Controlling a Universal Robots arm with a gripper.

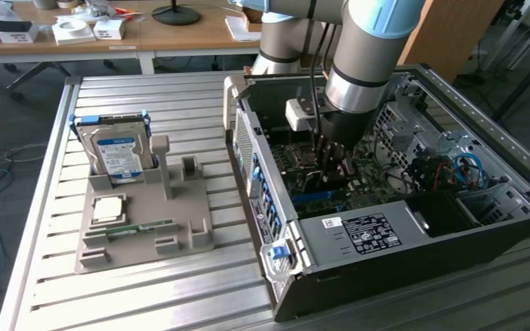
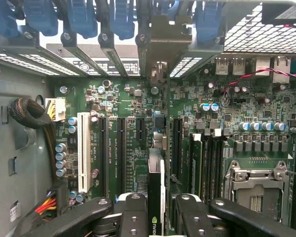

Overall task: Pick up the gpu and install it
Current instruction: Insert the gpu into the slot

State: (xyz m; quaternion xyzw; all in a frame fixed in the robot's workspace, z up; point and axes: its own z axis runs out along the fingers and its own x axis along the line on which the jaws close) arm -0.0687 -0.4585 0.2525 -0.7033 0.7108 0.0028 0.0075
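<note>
Wrist view: gripper (image 2: 157, 217) clamps thin flat gpu (image 2: 156, 187) edge-on; green motherboard (image 2: 128, 133) below.

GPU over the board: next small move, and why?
Probably ease straight down a little. The hand grips the GPU edge-on above the motherboard, its bracket near the rear slot openings, and the card doesn't look seated yet.

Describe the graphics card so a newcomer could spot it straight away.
Start at the open black computer case on the exterior view's right, where the grey robot arm reaches down to the green motherboard. Between the black claw fingers stands the gpu, a thin card seen edge-on above the expansion slots. Unlike the fixed white slot nearby, it is held upright and carries a green logo.
</note>
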